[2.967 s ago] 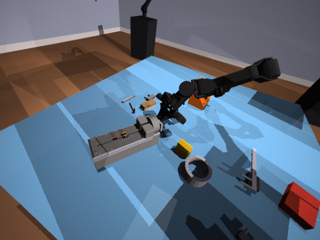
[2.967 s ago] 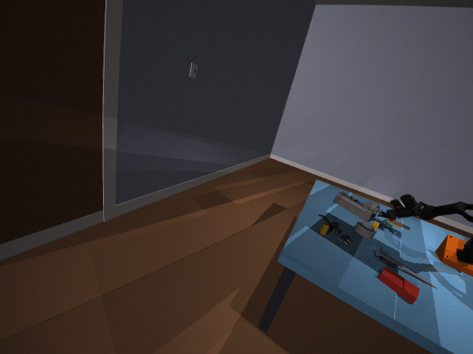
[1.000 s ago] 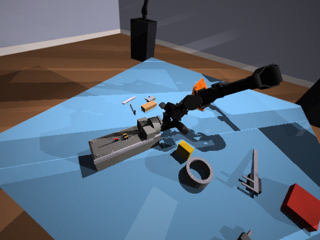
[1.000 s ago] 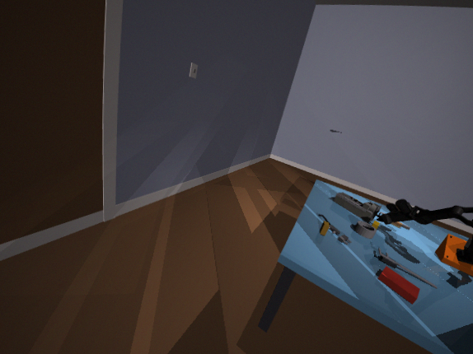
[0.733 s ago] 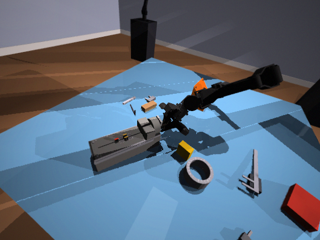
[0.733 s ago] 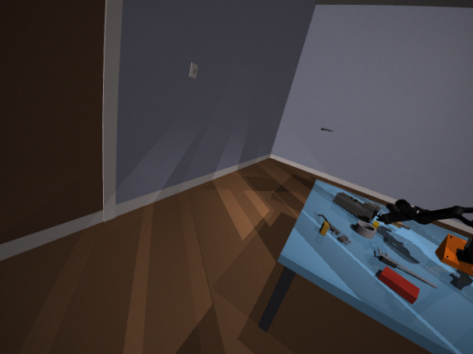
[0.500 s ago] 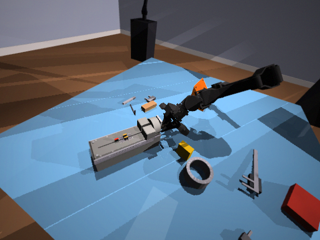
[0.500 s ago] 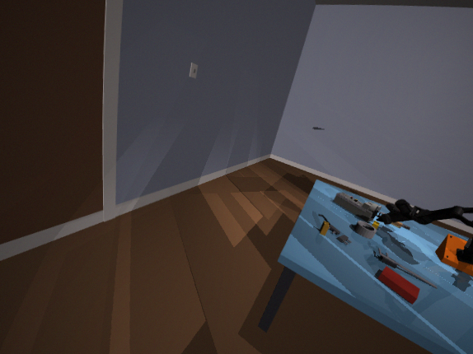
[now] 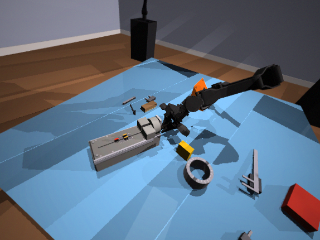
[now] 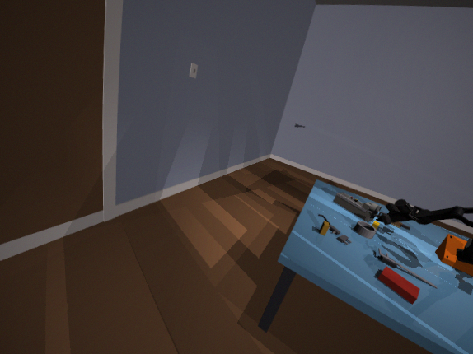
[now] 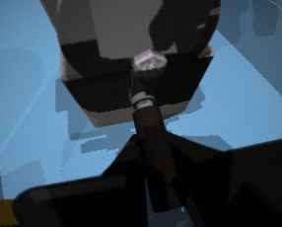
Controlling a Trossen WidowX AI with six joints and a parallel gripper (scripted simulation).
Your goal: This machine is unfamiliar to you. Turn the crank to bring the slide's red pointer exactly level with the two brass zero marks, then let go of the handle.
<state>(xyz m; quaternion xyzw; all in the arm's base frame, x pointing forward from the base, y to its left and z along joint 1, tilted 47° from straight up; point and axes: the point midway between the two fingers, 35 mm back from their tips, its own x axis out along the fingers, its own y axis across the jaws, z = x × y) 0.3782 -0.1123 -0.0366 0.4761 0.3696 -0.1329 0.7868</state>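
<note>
My jaws (image 9: 164,129) (image 10: 381,218) pinch the crank handle (image 11: 152,143) at the machine's (image 9: 126,150) (image 10: 350,206) head end, presumably for cranking. On the machine's top, the red pointer (image 9: 116,139) sits beside the brass zero marks (image 9: 125,136), not level; further turning appears required before release.

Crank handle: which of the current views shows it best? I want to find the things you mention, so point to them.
The wrist view. There the dark handle (image 11: 155,148) fills the lower middle, held between the pincer's fingers, with its metal pin visible at the top. In the top view the pincer (image 9: 164,126) hides it at the machine's (image 9: 125,148) end. The exterior view shows that end small, the handle not distinguishable.
</note>
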